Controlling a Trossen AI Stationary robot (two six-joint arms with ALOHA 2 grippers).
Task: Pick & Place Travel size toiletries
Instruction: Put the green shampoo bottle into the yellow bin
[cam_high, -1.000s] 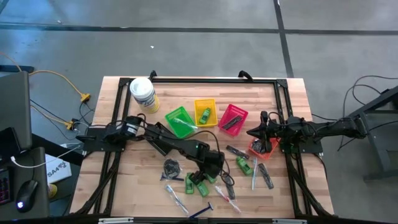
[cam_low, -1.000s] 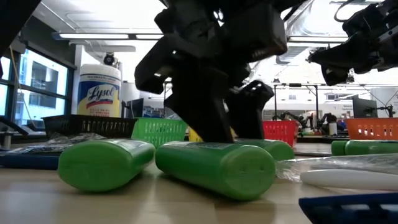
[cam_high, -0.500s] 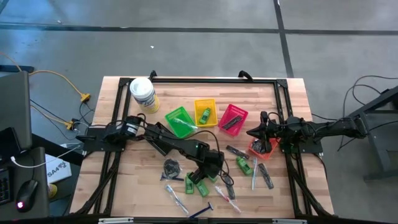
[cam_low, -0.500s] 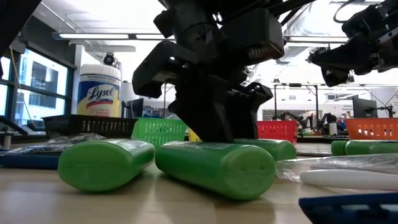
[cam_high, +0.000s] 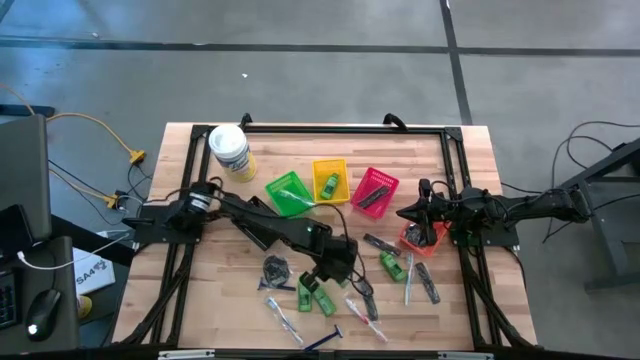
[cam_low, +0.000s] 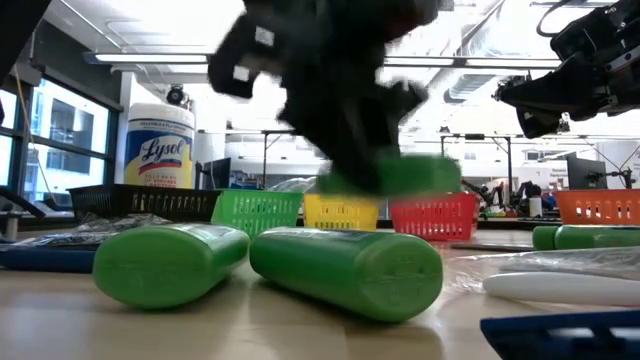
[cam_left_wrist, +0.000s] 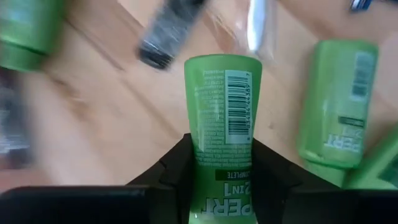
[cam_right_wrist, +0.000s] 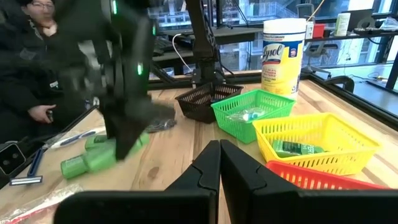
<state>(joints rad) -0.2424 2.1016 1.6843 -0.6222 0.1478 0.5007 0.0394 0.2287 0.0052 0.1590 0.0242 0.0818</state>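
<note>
green mini bottle sits clamped between the left gripper fingers, lifted clear of the wooden table near its front middle. the right gripper, fingers closed on nothing, hangs over the orange basket at the right.

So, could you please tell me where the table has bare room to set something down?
Bare wood lies along the far edge between the tub and the far right corner, and at the near left, left of the coiled bundle. It is crowded between the green bottles and the comb, and around the baskets.
</note>
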